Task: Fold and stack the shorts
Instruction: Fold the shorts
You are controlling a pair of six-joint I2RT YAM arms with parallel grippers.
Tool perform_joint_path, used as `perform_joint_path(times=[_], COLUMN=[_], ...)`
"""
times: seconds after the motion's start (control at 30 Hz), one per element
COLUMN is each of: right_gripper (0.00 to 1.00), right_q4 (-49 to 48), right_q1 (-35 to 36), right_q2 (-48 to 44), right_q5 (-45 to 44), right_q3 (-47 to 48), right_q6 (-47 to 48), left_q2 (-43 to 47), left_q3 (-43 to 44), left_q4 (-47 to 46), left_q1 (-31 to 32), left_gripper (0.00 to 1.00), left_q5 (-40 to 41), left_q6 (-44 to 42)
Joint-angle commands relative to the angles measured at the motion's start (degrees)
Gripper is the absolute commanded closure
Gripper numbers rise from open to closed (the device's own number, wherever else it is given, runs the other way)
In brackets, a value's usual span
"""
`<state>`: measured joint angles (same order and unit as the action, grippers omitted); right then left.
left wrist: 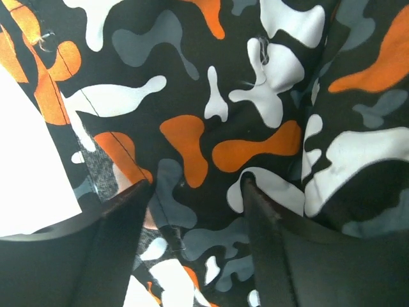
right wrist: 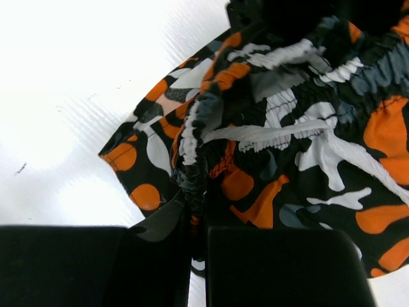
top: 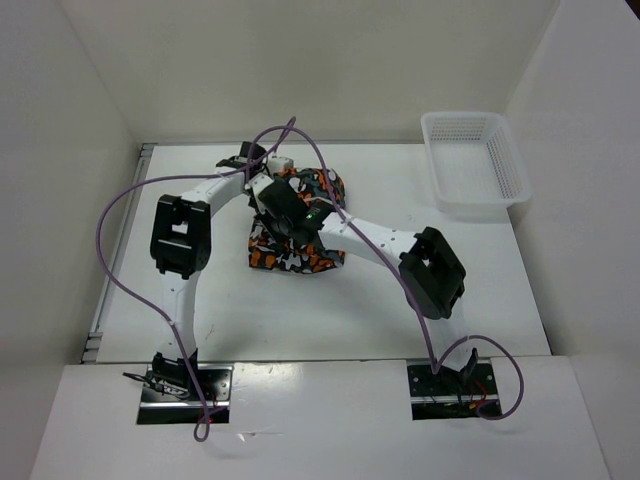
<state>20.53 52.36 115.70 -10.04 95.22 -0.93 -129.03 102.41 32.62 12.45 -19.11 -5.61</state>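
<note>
Shorts [top: 296,258]: one pair, in a rumpled heap on the table [top: 300,320], at its middle and toward the far side, partly hidden under both my wrists.

Table: one, white, walled on left, far and right. Bare surface lies left of the heap, on the near side up to my bases, and to the right as far as the basket.

Arms: two, both reaching inward and crossing over the heap.

Basket [top: 470,206]: one, white lattice, at the far right corner, well apart from the shorts.

Right gripper [right wrist: 192,220]: jaws nearly together, clamped on a gathered bunch of the elastic waistband. The cloth [right wrist: 287,160] fans away from the pinch. A hemmed edge lies flat on the table to its left, with open white surface beyond.

Left gripper [left wrist: 195,185]: jaws well apart, nothing between them. Both fingers [left wrist: 128,217] stand over flat printed cloth [left wrist: 192,128]. Cannot tell whether the tips touch it. A stitched seam runs diagonally past the left finger. A patch of white table shows at the left edge of the left wrist view.

Count: shorts 1, basket 1, arms 2, grippers 2.
</note>
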Motion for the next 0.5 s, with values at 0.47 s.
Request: perform_joint_path(times=[0.47], right_gripper=[0.55], right_q4=[-3.0], right_q1=[0.6], right_q2=[1.4], right_q5=[12.4], right_q3=[-1.3], right_q6=[8.0], left_q2=[9.1], left_q3=[4.8], left_q4=[3.1], left_q1=[-3.4], left_gripper=[0.05], left_q5=[10.3], left_q6=[0.4])
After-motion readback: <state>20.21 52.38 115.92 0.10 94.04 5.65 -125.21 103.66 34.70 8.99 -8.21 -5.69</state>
